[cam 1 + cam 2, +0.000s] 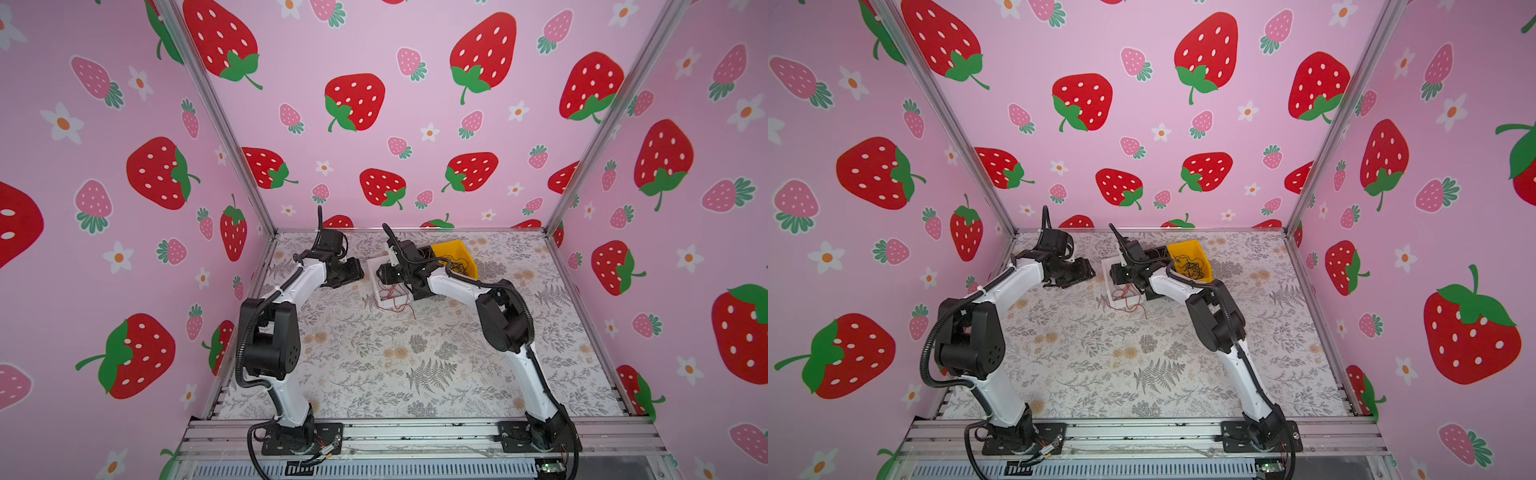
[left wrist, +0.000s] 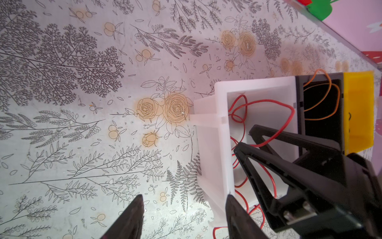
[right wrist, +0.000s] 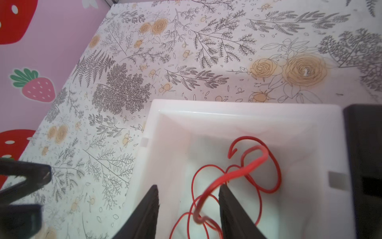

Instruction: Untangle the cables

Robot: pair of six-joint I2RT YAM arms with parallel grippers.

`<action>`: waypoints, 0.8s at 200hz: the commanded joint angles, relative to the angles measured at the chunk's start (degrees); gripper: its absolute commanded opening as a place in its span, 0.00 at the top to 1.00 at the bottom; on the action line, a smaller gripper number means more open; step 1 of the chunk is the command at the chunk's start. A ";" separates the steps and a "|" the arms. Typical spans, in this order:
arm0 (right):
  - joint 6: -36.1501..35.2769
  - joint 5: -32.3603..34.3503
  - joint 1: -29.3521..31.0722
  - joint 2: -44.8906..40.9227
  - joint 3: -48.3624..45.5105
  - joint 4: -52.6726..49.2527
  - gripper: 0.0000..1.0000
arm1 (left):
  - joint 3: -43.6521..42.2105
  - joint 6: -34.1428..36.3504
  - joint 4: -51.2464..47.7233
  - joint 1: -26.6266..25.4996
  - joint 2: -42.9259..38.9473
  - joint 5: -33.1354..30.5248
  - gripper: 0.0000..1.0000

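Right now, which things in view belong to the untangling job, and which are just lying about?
Job: red cables in the white bin; orange cables in the black bin; black cables in the yellow bin.
Just there: floral table cover; strawberry walls.

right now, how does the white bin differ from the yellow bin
Contents: the white bin holds red cables, the yellow bin black cables. Spill: red loops trail over the white bin's edge onto the table; the yellow bin's seem to stay inside. The right tool hangs open over the white bin, none over the yellow bin. Both are open-topped and flank a black bin.
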 commanded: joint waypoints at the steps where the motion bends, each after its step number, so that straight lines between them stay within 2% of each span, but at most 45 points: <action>1: -2.02 1.18 -0.11 -4.77 0.64 -3.55 0.49 | 1.64 0.51 -1.04 -0.19 -1.31 0.07 0.35; 19: -2.99 1.12 -0.12 -5.85 0.47 -4.63 0.43 | 2.03 0.60 -0.99 -0.28 -1.14 0.39 0.35; 75: -6.04 -0.99 -0.03 -11.45 -0.44 -10.34 0.44 | 2.40 0.59 -0.94 -0.45 -1.21 0.80 0.35; 93: -8.40 -1.77 0.05 -16.32 -6.38 -13.42 0.44 | 2.17 0.72 -0.67 -0.45 -1.13 0.81 0.35; 128: -10.88 -2.19 0.05 -27.99 -23.64 -13.44 0.46 | 1.87 0.51 -0.29 -0.54 -0.89 1.24 0.35; 160: -12.80 -7.10 0.05 -30.60 -33.56 -14.72 0.47 | 1.52 0.59 -0.05 -0.63 -0.96 1.33 0.35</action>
